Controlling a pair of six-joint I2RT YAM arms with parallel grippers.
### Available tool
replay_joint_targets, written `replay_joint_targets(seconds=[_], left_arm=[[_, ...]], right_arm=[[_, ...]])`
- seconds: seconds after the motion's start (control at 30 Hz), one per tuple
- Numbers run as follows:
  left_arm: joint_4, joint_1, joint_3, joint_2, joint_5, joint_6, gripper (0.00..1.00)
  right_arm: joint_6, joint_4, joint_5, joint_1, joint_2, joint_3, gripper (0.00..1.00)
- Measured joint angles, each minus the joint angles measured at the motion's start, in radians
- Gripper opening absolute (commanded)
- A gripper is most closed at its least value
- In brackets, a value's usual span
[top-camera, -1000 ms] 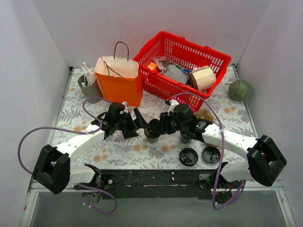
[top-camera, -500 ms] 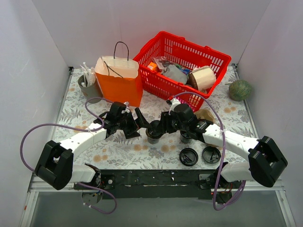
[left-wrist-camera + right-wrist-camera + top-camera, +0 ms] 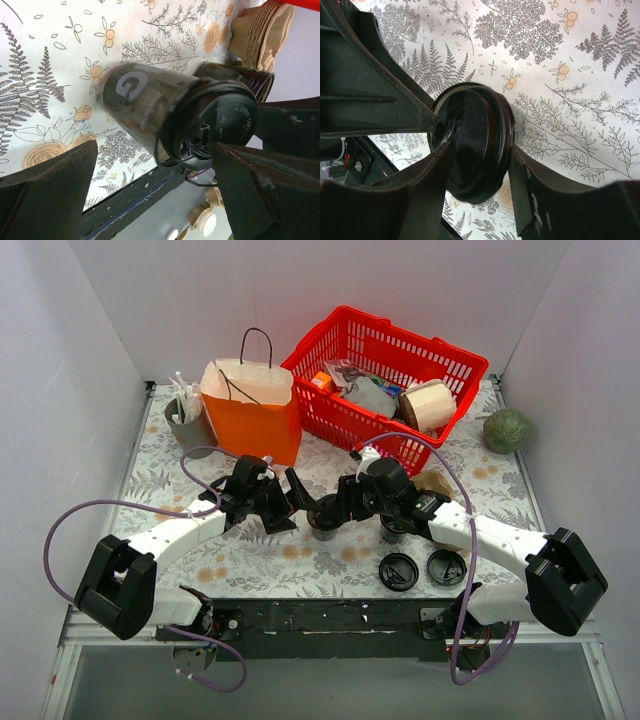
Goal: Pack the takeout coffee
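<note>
Dead centre on the desk (image 3: 250, 552), both arms stretch low and nearly flat from their bases, wrists turned inward so the two claws meet head-on. Between them stands the takeout coffee (image 3: 145, 107), black lid (image 3: 477, 142) tilted and not yet seated, base down on the floral print.

Right claw (image 3: 333, 508) comes in from the right, and its fingers (image 3: 420, 195) press against opposite sides of the lid's rim, so it has the lid gripped. Left claw (image 3: 294, 502) faces it from the other side, spread wide: its wrist view shows one finger (image 3: 50, 185) well off to one side of the cup, the other reaching up to the lid's edge, the cup sitting beyond the fingertips.

Crowded spot, this. Just behind the coffee on the right arm's side is a second black cup (image 3: 392, 530), open-topped, and past that a brown cardboard stack (image 3: 265, 30). Two loose lids (image 3: 398, 571) lie near the front edge, beneath the right forearm. Farther back, the orange paper bag (image 3: 255, 415) stands upright behind the left claw, and the red basket (image 3: 465, 400), already holding groceries, sits behind the right one.
</note>
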Motion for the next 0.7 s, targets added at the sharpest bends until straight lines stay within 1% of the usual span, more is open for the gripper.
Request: replay_joint_targets(seconds=[0.43, 0.7], left_arm=[[0.000, 0.000, 0.003, 0.018, -0.001, -0.013, 0.98], [0.004, 0.000, 0.005, 0.018, -0.004, -0.030, 0.98]], right_arm=[[-0.031, -0.014, -0.013, 0.000, -0.010, 0.015, 0.58], [-0.032, -0.055, 0.038, 0.000, 0.005, 0.027, 0.58]])
